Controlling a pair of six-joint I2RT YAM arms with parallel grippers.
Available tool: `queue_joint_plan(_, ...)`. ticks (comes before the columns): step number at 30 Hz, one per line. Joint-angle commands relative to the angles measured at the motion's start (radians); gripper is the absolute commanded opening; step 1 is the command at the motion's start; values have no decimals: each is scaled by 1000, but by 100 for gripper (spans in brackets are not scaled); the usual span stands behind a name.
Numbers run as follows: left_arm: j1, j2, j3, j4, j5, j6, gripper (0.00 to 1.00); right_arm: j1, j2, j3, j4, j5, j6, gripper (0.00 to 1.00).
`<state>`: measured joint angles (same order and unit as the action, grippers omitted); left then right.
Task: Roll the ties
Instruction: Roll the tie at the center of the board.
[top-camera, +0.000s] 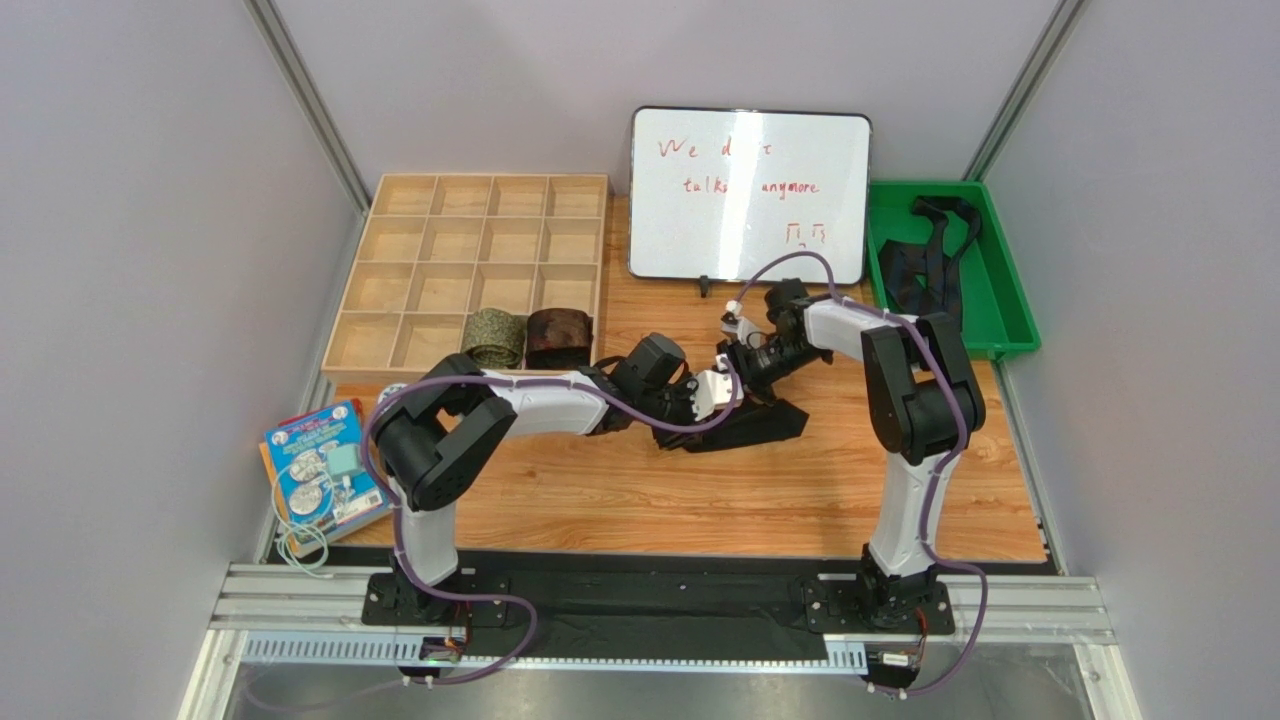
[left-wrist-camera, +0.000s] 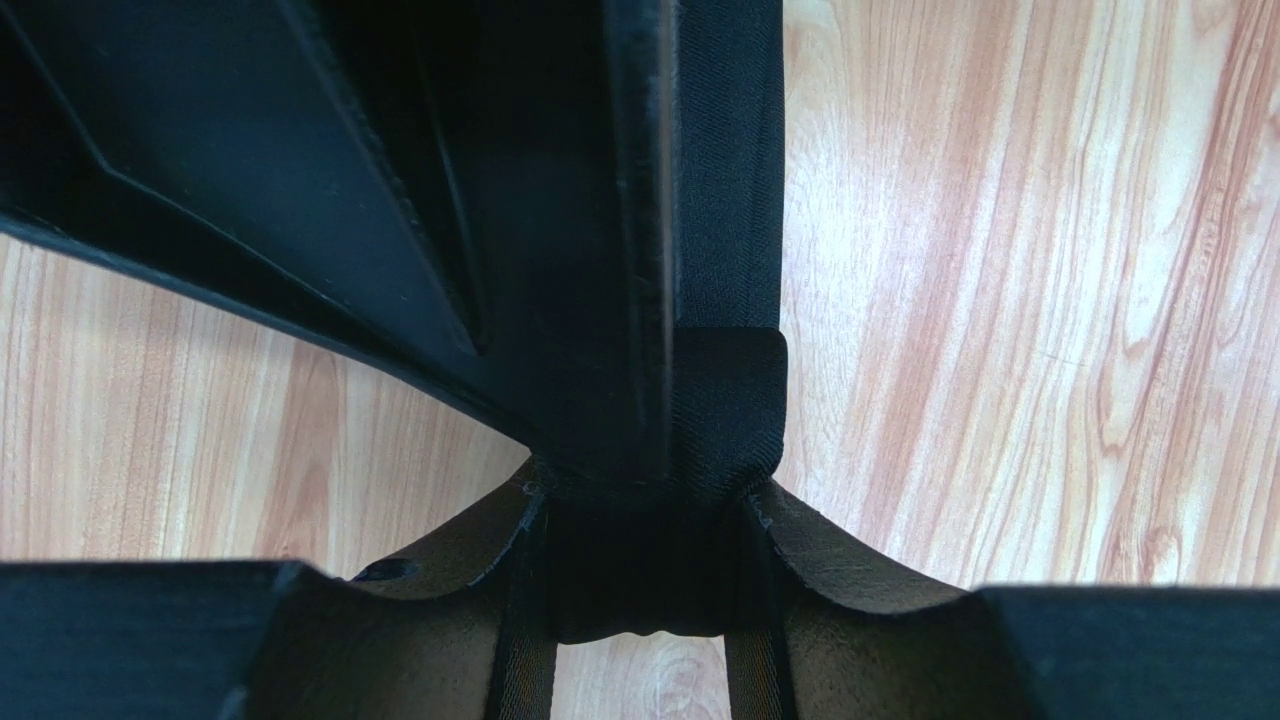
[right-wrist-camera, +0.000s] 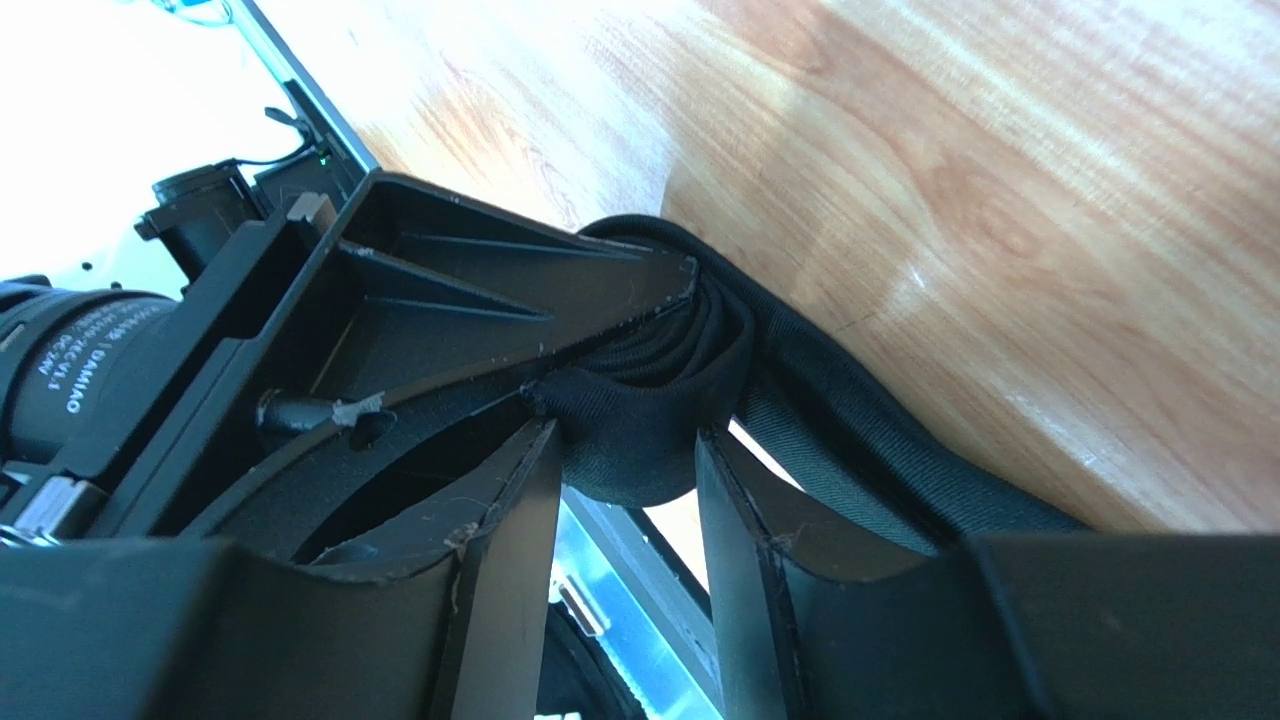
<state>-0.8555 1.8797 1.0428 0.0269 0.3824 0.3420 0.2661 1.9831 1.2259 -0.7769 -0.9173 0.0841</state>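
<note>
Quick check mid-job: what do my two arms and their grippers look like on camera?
The left arm and right arm each have pale grey-white links between bulky black joint housings. A purple cable loops along each, down to black base plates. The left gripper and right gripper are matte black, with two flat, wedge-shaped fingers braced by ribs.
</note>
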Motion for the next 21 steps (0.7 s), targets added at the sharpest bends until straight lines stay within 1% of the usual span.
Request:
queue_joint_plan(1, 9, 65, -9, -114, -69, -6, 32, 1, -10, -11, -42, -35, -53, 47)
queue_joint_plan(2, 9, 64, -7, -117, -69, -6, 32, 1, -16, -17, -45, -34, -53, 48)
queue_joint_plan(4, 9, 65, -6, -117, -69, -5, 32, 1, -29, -32, -48, -35, -61, 47)
queue_joint_plan(5, 9, 65, -6, -117, -69, -8, 32, 1, -35, -37, -39, -32, -61, 38)
queue_joint_plan(7, 9, 67, -6, -114, -68, -8, 32, -1, -30, -37, -27, -14, -52, 23)
queue_joint_plan(8, 10, 68, -6, -114, -66, -12, 33, 1, -21, -34, -22, 18, -52, 7)
queue_joint_plan(9, 9, 68, -7, -111, -66, -14, 35, -1, -9, -29, -21, 34, -55, 1)
queue_joint_plan(11, 13, 62, -9, -111, -65, -15, 39, -7, 12, -22, -22, 79, -58, 0)
queue_joint_plan(12, 13, 59, -13, -102, -62, -20, 46, -8, 16, -20, -24, 98, -61, 0)
queue_joint_plan(14, 25, 32, -36, -76, -41, -35, 55, -14, 23, -19, -24, 147, -67, 0)
queue_joint_plan(15, 32, 18, -46, -43, -33, -44, 63, -18, 31, -19, -24, 161, -70, 0)
queue_joint_plan(16, 38, -10, -56, -33, -19, -52, 68, -19, 34, -20, -24, 172, -72, 0)
queue_joint_plan(17, 52, -25, -75, 8, -1, -69, 71, -21, 37, -22, -24, 199, -72, 0)
queue_joint_plan(19, 62, -65, -89, 70, 24, -87, 74, -21, 48, -22, -22, 242, -67, 0)
queue_joint_plan(20, 67, -76, -99, 89, 45, -107, 78, -22, 49, -22, -22, 261, -61, 0)
queue_joint_plan(21, 72, -85, -101, 120, 55, -116, 79, -24, 57, -22, -21, 273, -57, 0)
